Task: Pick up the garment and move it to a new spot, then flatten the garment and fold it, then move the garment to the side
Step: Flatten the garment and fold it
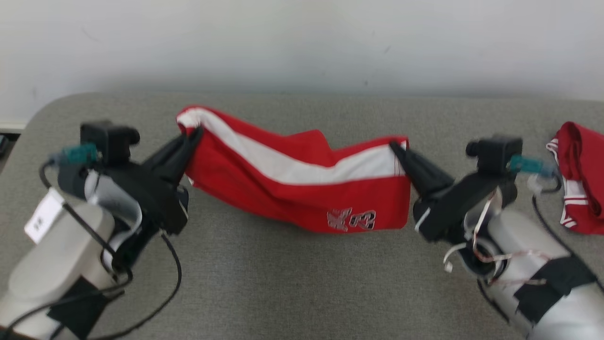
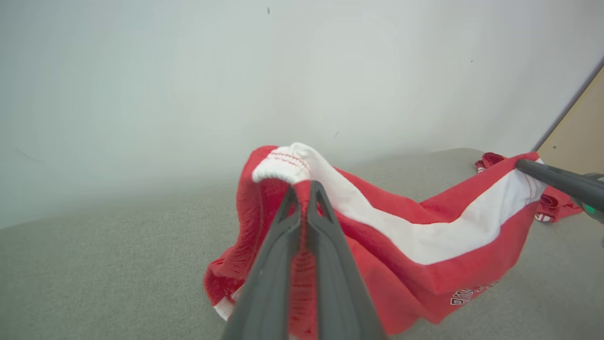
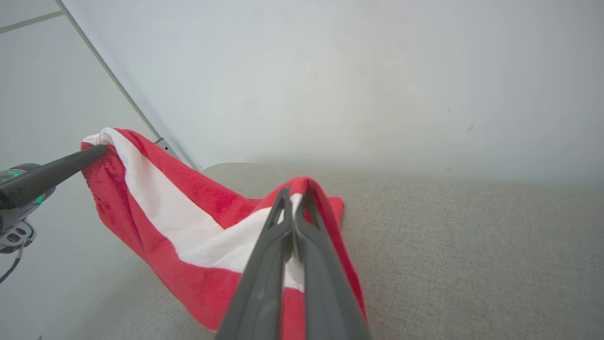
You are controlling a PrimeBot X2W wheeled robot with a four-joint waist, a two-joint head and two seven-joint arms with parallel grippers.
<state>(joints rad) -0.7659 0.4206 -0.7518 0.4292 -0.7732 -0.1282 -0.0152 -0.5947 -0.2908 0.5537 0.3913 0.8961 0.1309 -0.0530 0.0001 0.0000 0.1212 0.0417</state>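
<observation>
The garment (image 1: 292, 182) is a red pair of shorts with a white stripe and a white number print, hanging above the grey table (image 1: 292, 283) between my two grippers. My left gripper (image 1: 194, 134) is shut on its left end, and in the left wrist view the cloth (image 2: 424, 245) is pinched at the closed fingertips (image 2: 304, 189). My right gripper (image 1: 394, 146) is shut on the right end, its fingertips (image 3: 293, 196) closed on the fabric (image 3: 188, 231). The middle of the garment sags between them. Each wrist view also catches the other arm's gripper at the far end.
A second red and white garment (image 1: 578, 177) lies crumpled at the table's right edge, also seen as a red heap (image 2: 552, 203) in the left wrist view. A pale wall (image 1: 302, 42) runs behind the table. Grey tabletop extends in front of the hanging garment.
</observation>
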